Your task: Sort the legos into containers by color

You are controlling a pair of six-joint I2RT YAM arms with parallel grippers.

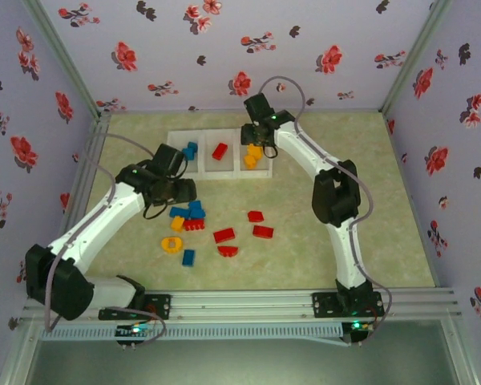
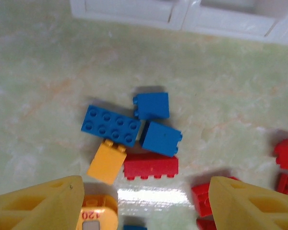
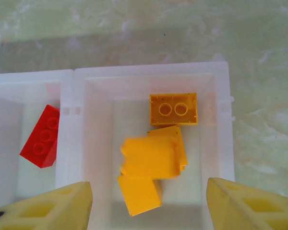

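Observation:
The containers (image 1: 203, 152) are three joined white bins at the back. The left one holds two blue bricks (image 1: 190, 151), the middle a red brick (image 1: 220, 151) and the right several yellow legos (image 3: 173, 109). My right gripper (image 3: 148, 191) hangs open over the right bin (image 3: 149, 72). A blurred yellow brick (image 3: 149, 157) shows below it, touching neither finger. My left gripper (image 2: 145, 191) is open and empty above a loose cluster of three blue bricks (image 2: 110, 125), a yellow brick (image 2: 106, 162) and a red brick (image 2: 150, 167).
More loose legos lie mid-table: a round yellow piece (image 1: 171, 245), a blue brick (image 1: 188, 257) and several red bricks (image 1: 263, 232). Flowered walls close in the left, back and right sides. A metal rail (image 1: 240, 303) runs along the near edge.

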